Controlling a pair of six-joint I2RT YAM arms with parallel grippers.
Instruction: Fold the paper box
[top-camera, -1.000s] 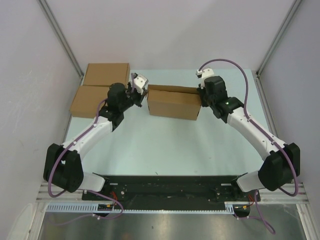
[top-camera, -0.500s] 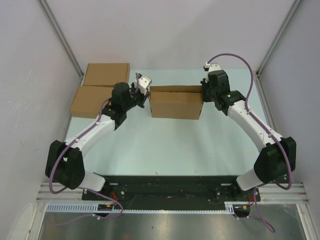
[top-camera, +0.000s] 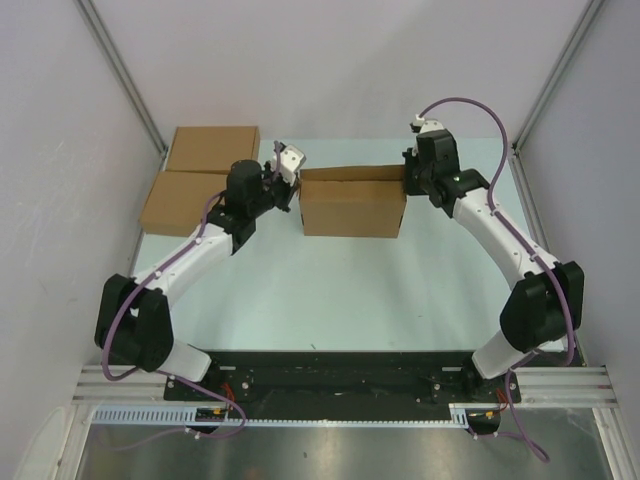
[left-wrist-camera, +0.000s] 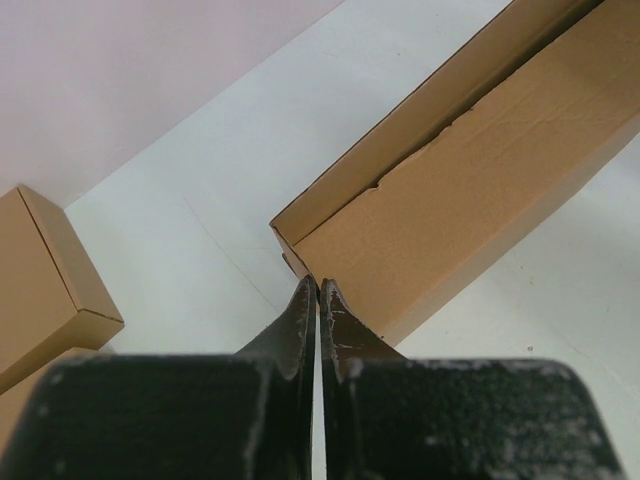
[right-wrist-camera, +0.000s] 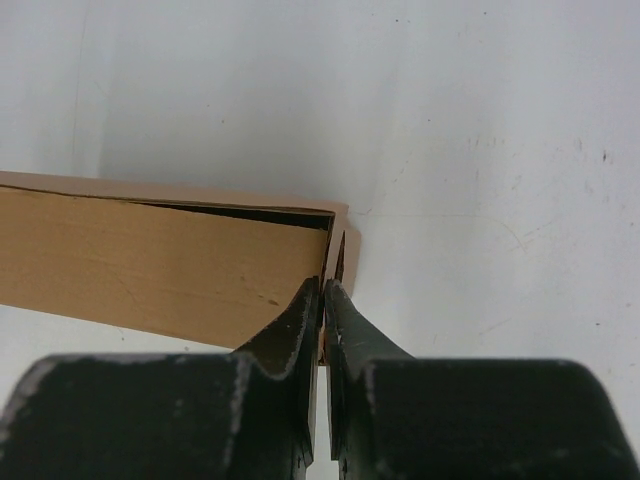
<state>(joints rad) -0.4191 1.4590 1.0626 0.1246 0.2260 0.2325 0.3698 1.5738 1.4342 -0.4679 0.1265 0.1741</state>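
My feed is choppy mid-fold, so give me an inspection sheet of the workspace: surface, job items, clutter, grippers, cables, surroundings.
Surface: pale green table, a few small dark specks.
Job's things: paper box made up, mid-table between the arms, dark gap under its top panel.
Clutter: far flat box and near flat box, far left corner.
Grippers: left gripper shut, tips at the box's left-end corner; right gripper shut on its right-end wall.
Cables: right purple cable loops above the wrist; left purple cable follows its arm.
Surroundings: white walls, metal frame post.
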